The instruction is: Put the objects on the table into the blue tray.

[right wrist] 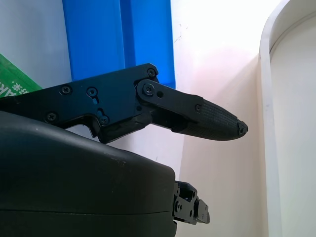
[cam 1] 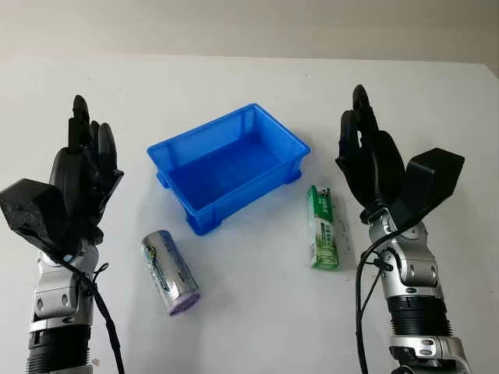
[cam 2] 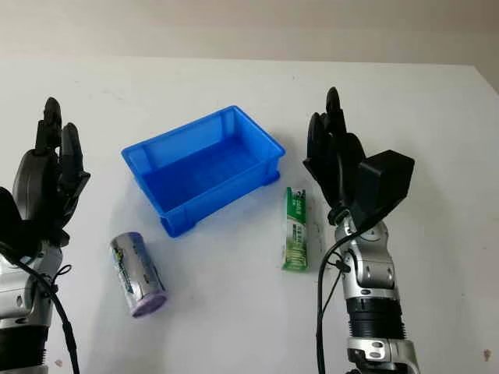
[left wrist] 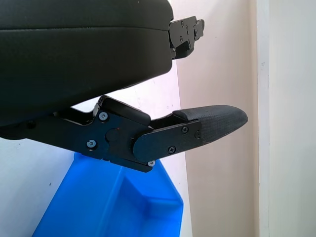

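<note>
An empty blue tray sits at the middle of the white table. A silver can with a purple end lies on its side in front of the tray's left corner. A green and white tube box lies flat to the tray's right front. My left hand is raised at the left, open, well apart from the can. My right hand is raised at the right, open, just beyond the green box. The tray's wall appears in the left wrist view, and the tray and green box in the right wrist view.
The white table spreads around all objects, with its far edge against a beige wall. Black cables hang along both forearms.
</note>
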Controlling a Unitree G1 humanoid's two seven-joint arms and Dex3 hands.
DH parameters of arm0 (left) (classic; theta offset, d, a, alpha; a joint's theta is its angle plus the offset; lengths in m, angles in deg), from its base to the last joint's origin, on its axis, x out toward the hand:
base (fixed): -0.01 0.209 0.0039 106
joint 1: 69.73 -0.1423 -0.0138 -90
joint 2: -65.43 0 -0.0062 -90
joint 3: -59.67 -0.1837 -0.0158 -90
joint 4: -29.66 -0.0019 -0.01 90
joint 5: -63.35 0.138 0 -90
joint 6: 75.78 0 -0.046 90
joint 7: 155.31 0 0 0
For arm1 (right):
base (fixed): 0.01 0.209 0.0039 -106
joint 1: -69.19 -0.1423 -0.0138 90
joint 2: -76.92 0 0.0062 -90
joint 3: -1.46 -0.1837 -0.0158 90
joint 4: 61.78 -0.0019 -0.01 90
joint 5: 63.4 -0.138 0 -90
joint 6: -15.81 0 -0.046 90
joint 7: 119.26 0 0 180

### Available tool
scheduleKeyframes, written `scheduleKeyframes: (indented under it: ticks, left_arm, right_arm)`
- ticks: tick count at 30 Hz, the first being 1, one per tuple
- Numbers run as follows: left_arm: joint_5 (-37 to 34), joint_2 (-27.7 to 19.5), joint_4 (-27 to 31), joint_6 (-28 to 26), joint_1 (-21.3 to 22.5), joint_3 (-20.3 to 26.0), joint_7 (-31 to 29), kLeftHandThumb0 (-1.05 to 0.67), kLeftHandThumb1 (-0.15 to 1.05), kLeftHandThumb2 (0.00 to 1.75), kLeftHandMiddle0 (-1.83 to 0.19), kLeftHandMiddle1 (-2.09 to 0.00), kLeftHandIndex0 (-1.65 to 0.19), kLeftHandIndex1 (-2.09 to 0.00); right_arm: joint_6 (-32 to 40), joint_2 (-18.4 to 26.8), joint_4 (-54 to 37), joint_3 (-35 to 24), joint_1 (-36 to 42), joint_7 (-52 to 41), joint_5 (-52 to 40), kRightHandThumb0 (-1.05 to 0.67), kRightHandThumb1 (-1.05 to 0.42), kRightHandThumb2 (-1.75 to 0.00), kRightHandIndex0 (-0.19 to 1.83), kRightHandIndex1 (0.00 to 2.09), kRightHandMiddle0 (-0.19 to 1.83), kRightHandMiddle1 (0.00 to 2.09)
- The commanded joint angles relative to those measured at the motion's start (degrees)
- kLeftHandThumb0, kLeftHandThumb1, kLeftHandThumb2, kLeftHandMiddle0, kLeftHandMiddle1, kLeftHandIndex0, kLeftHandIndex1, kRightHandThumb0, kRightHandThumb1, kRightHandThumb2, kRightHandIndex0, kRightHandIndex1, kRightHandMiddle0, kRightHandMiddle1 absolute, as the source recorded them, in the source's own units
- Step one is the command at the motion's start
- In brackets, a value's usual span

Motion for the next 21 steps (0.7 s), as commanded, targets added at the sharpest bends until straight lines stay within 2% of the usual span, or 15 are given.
scheduleKeyframes:
  ticks: [1, 9, 16, 21]
  left_arm:
    - [0.0, -0.2, 1.6, 0.5, -1.2, 0.5, 0.1, -0.8, 1.05, 0.66, 0.17, -0.06, 0.18, -0.04]
    - [-0.2, -0.7, 2.9, -1.8, -1.6, 0.2, -0.1, -0.8, 1.05, 0.65, 0.17, -0.05, 0.19, -0.04]
    - [0.2, -0.3, 2.1, -0.8, -1.6, 0.2, 0.0, -0.81, 1.05, 0.66, 0.17, -0.05, 0.19, -0.05]
    - [0.5, -0.3, 1.9, -0.7, -1.6, 0.0, 0.0, -0.81, 1.05, 0.66, 0.16, -0.06, 0.18, -0.05]
  right_arm:
    - [0.2, -0.5, -1.7, 0.0, 1.1, 0.0, -0.3, -0.71, -1.05, -0.71, -0.19, 0.0, -0.19, 0.0]
    - [0.9, -0.6, -0.5, 0.3, 0.6, -1.0, -0.8, -0.7, -1.05, -0.73, -0.19, 0.0, -0.19, 0.0]
    - [-1.0, 1.0, -0.8, -0.2, 0.9, -3.7, -1.1, -0.71, -1.05, -0.71, -0.19, 0.0, -0.19, 0.0]
    - [-6.0, 6.1, -2.1, -1.1, 0.6, -9.4, -0.6, -0.79, -1.05, -0.6, -0.19, 0.0, -0.19, 0.0]
